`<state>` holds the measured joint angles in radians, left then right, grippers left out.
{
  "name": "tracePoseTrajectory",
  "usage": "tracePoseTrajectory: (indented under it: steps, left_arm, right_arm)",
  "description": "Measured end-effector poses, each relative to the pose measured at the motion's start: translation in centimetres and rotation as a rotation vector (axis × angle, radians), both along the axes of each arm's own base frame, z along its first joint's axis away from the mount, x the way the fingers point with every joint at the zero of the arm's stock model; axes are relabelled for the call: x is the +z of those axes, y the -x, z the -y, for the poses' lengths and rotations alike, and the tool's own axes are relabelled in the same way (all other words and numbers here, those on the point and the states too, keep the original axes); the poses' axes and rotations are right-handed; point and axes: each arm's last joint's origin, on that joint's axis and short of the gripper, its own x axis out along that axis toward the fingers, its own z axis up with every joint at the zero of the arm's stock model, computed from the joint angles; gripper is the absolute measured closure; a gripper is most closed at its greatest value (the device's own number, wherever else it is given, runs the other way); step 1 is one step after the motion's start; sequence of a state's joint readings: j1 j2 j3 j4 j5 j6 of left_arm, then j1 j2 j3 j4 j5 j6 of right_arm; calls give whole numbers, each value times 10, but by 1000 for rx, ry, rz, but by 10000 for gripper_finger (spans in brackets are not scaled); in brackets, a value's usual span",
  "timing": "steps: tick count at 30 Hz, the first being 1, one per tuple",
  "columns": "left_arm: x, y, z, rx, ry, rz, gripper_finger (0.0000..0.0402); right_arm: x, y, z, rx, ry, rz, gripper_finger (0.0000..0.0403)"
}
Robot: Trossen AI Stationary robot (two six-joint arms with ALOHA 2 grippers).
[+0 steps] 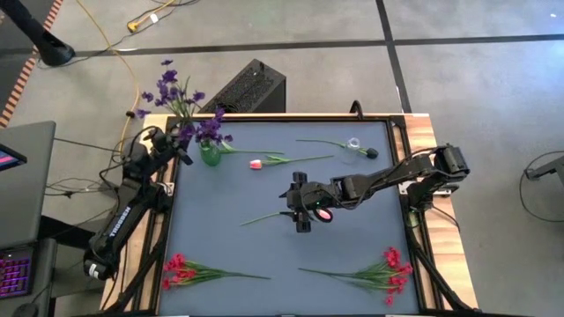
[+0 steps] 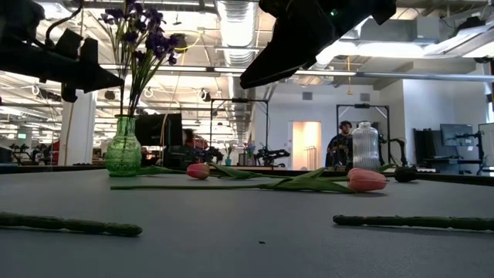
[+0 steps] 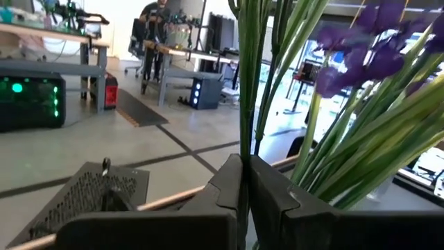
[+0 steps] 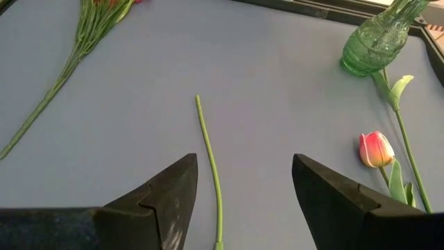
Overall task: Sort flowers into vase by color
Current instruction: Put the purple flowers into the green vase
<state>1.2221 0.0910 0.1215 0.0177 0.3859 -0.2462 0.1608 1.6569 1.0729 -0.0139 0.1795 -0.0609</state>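
A green glass vase (image 1: 210, 157) stands at the table's far left with several purple flowers (image 1: 174, 92) in it. My left gripper (image 3: 243, 167) is beside them at stem height, shut on one green stem. My right gripper (image 4: 243, 167) hangs open above mid-table over a pink tulip (image 1: 324, 214). That tulip's stem (image 4: 210, 163) lies on the mat between and below the fingers, untouched. A second pink tulip (image 1: 256, 164) lies near the green vase. Sprays of red flowers lie near the front left (image 1: 179, 268) and front right (image 1: 388, 269). My left gripper pinches one upright green stem (image 3: 243, 142) of the purple flowers between its two fingers, above the vase. The fingers come level from the table's left side and lie across the stem. The stem rises straight out of the hold among the other stems.
A clear ribbed glass vase (image 2: 365, 147) stands at the far right, with a green stem (image 1: 322, 142) and a dark object (image 1: 371, 152) lying by it. A black box (image 1: 251, 86) sits on the floor beyond the far edge. The mat's near middle is bare.
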Motion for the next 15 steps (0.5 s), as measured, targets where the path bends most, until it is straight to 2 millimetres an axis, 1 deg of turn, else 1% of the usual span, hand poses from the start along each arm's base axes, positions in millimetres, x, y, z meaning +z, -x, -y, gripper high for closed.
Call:
tracePoseTrajectory:
  steps: [3, 10, 15]
  left_arm:
    - [-3, 0, 0, 0, 22, -12, 372]
    - [-3, -1, 1, -57, 32, -16, 289]
    - [-9, -2, 2, -102, 98, -25, 250]
  right_arm:
    - [0, 0, 0, 0, 0, 0, 143]
    - [0, 0, 0, 0, 1, 0, 143]
    - [0, 0, 0, 1, 1, 0, 143]
